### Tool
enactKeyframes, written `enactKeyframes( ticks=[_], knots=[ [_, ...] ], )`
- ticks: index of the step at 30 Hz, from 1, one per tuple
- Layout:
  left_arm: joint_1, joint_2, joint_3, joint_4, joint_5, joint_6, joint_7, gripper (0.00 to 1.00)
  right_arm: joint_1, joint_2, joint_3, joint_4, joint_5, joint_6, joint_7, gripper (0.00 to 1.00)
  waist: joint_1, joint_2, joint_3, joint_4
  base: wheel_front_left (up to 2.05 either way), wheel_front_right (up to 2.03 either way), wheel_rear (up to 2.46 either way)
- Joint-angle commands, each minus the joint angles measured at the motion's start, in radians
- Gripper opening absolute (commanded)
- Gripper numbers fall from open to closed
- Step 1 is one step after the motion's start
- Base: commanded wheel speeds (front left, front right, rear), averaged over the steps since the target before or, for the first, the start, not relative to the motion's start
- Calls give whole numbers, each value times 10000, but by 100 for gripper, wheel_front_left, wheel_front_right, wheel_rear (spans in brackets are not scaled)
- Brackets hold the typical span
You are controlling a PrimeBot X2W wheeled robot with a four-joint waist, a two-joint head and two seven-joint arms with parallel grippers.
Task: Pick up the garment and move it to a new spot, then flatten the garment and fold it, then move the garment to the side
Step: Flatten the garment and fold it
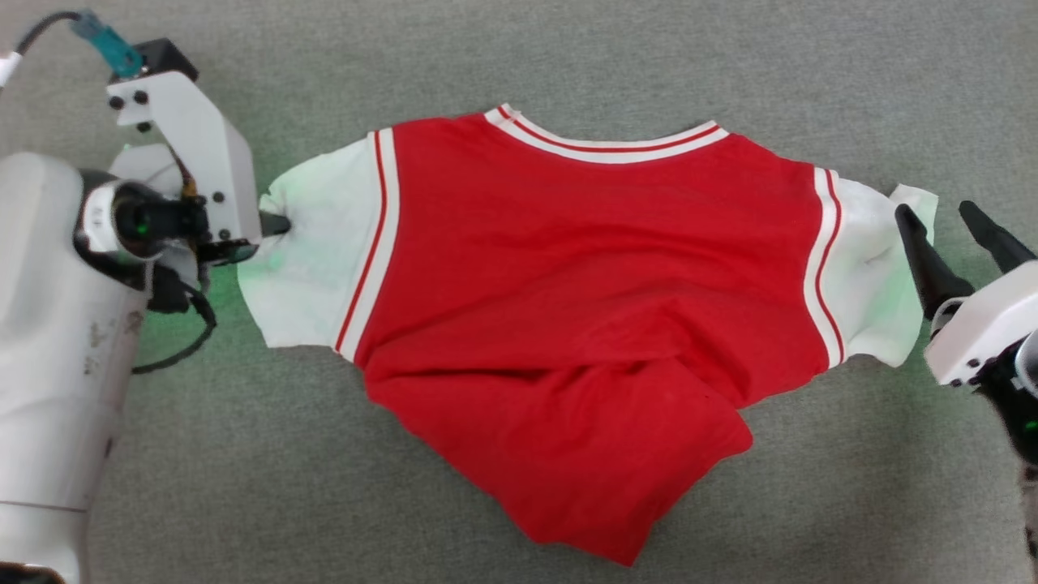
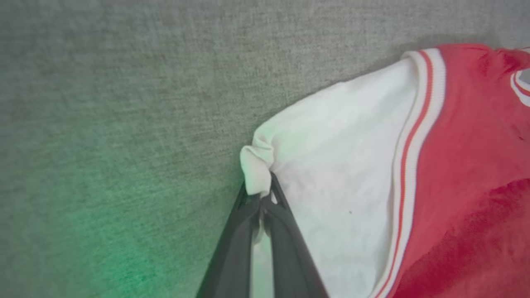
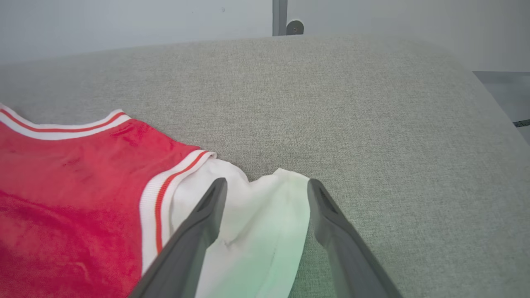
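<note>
Pinching one white sleeve of the garment [image 1: 584, 268], spread on the grey cushion [image 1: 519, 49], our left gripper [image 2: 261, 194] was clenched; our right gripper [image 3: 267, 182] gaped astride the other sleeve, so we judged a one-sided pull would skew it.

No text, label, brand mark, number or sign is legible in the head view or in either wrist view. The upward face of the garment [image 1: 568, 268] carries no readable print.
</note>
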Motion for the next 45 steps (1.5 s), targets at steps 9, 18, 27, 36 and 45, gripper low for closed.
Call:
enactKeyframes(
  ticks=[9,18,27,36,45],
  knots=[
    [718,-874,-579,165,-148,-241,37,0,-1119,-677,-445,579,508,-13,3238,100,0,0,111,568,0,0,0],
    [518,-1061,-608,402,-184,-446,-189,0,-1947,-543,-788,2000,487,-13,5208,100,0,0,395,960,0,0,0],
    [283,-1095,-652,865,-128,-589,-387,0,-2521,-144,-757,4085,173,-7,7918,0,0,0,420,1095,0,0,0],
    [-183,-1056,-705,1279,90,-845,-812,0,-3731,-89,-1340,4173,-185,-6,7980,0,0,0,-214,1213,0,0,0],
    [-1334,-1148,-749,1560,385,-931,-1272,0,-4955,176,-1577,3984,-436,-6,7546,0,0,0,-1416,1371,0,0,0]
  ],
)
